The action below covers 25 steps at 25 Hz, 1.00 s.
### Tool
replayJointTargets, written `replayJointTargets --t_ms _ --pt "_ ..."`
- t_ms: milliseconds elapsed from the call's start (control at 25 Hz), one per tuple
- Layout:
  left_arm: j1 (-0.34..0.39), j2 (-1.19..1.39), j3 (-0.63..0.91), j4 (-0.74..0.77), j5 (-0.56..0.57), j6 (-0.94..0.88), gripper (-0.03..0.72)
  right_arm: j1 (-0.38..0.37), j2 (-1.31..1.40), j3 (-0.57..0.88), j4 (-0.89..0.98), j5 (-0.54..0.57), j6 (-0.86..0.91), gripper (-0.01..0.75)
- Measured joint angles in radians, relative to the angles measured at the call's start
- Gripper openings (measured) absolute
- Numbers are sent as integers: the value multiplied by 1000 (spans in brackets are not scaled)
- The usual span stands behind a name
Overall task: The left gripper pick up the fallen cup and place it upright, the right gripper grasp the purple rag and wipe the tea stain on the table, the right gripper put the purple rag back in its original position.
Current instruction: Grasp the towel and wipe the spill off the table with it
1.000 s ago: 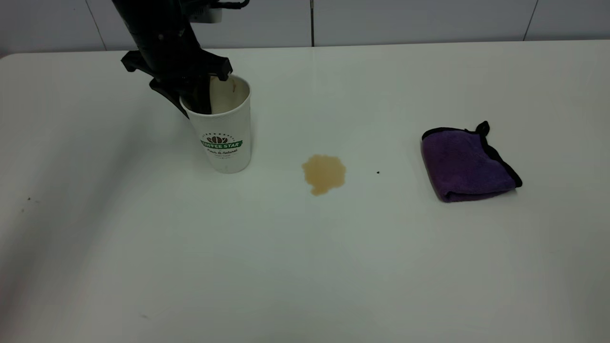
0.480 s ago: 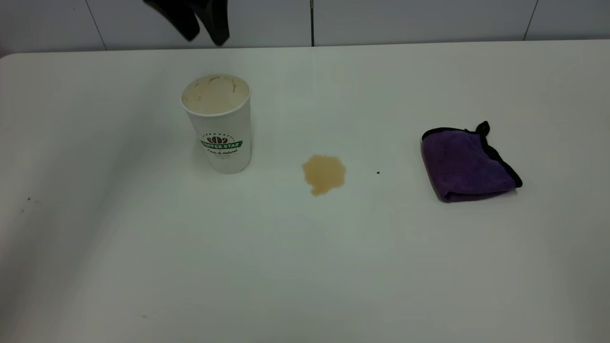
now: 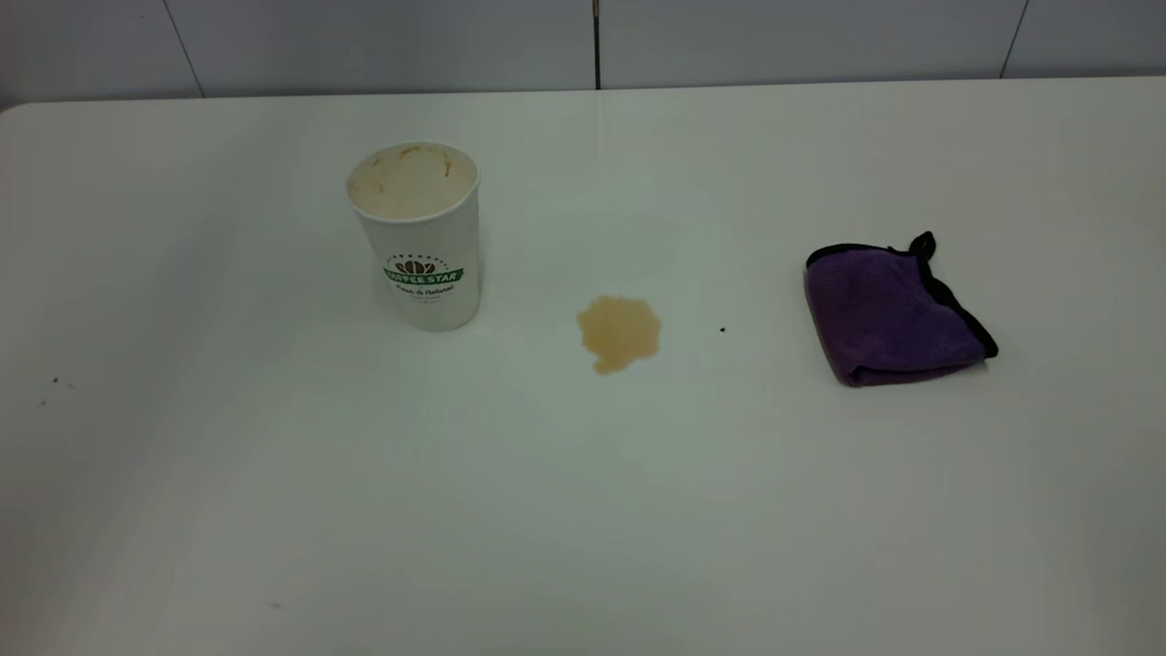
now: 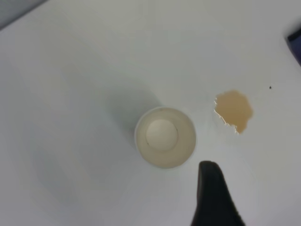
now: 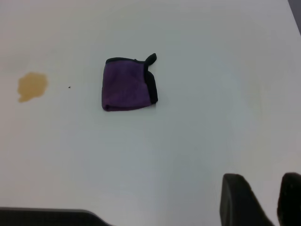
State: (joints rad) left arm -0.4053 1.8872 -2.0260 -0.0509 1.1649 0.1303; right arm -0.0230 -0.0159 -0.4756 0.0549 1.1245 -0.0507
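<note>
with the paper cup [image 3: 414, 235] upright left of the tea stain [image 3: 619, 333], next lower the right gripper [image 5: 268, 197], fingers apart, squarely over the purple rag [image 3: 894, 314]; left gripper [image 4: 214, 197] open.

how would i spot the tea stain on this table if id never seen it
On the white table, look between the upright paper cup on the left and the folded purple rag on the right. The tea stain lies flat there, nearer the cup. It is a light-brown irregular blotch, far bigger than the tiny dark speck beside it.
</note>
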Motion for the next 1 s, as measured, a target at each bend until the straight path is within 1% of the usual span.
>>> replayJointTargets --t_ms 160,280,480,760,920,1000 --pt "-20 -134 60 26 0 -36 487 0 0 0 0 0 0 239" --pt "-33 -261 188 25 0 -47 487 0 0 0 0 0 0 239" --pt "-34 -499 528 24 0 -53 487 0 0 0 0 0 0 239" --pt "-34 -765 1000 24 0 -44 487 0 0 0 0 0 0 239" --pt "-34 -890 1214 25 -2 -35 487 0 0 0 0 0 0 239" --pt "-34 -946 1296 25 -8 -35 487 0 0 0 0 0 0 239"
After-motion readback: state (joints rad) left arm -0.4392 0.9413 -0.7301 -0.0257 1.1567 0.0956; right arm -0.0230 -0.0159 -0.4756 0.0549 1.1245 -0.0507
